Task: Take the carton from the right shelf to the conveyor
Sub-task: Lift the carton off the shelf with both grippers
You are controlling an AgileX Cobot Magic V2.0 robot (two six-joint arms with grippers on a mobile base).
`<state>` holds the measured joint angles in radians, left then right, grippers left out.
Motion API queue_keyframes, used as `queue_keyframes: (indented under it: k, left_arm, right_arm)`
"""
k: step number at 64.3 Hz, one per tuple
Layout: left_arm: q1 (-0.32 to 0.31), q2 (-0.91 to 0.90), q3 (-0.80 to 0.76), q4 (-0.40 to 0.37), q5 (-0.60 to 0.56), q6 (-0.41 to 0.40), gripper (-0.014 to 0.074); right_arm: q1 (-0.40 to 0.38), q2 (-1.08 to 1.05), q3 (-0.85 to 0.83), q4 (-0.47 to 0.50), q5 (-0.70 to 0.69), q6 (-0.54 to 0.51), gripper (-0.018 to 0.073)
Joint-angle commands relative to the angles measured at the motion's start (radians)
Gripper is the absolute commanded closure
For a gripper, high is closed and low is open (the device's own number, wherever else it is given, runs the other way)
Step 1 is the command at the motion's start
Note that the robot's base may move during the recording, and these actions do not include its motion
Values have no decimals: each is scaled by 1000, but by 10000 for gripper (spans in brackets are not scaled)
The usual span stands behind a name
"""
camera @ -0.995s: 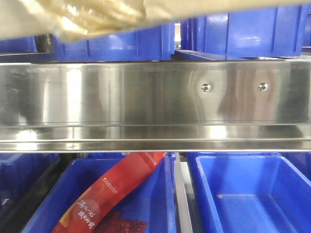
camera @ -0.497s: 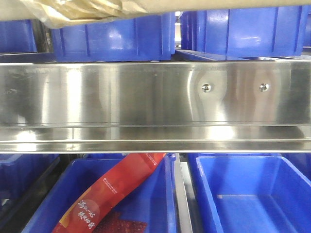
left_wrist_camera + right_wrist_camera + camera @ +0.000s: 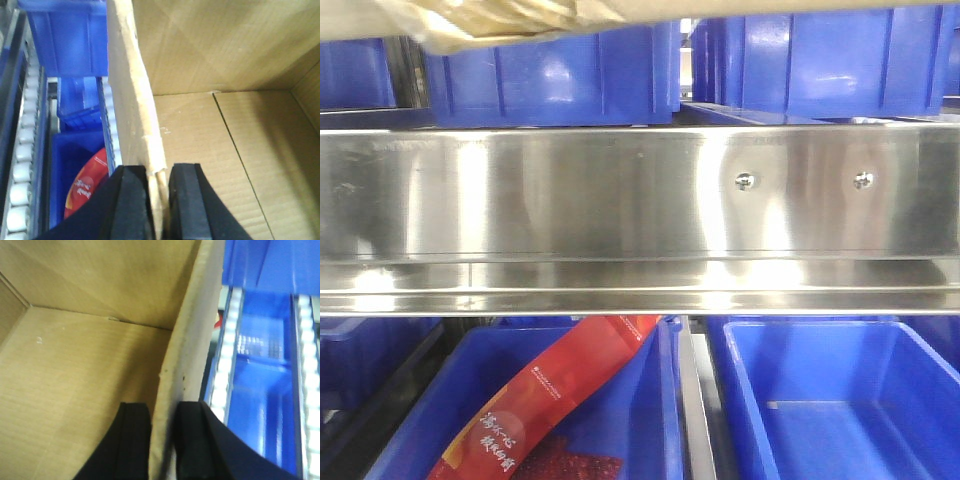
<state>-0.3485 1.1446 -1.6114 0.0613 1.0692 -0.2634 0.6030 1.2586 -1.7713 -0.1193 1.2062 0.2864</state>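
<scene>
The left gripper [image 3: 159, 200] is clenched on the left wall of the carton [image 3: 215, 145] and the right gripper [image 3: 162, 440] on its right wall, each with one finger inside the box and one outside. The open carton hangs between the two arms, neither arm nearer than the other. Its span appears to run from gripper to gripper. Below the carton's ragged bottom edge is the front rail of the right shelf [image 3: 620, 200], beyond and below the carton are blue bins [image 3: 820, 60], and the conveyor is nowhere in view.
</scene>
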Motion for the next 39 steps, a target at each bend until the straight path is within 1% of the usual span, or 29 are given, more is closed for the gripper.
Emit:
queue_keyframes:
  k: [1, 39]
  left_arm:
    - [-9, -4, -4, -1, -45, 9, 610]
    - [-9, -4, -4, -1, -48, 9, 610]
  right_arm:
    - [-2, -12, -4, -2, -66, -8, 627]
    - [-2, -12, -4, -2, -70, -8, 627]
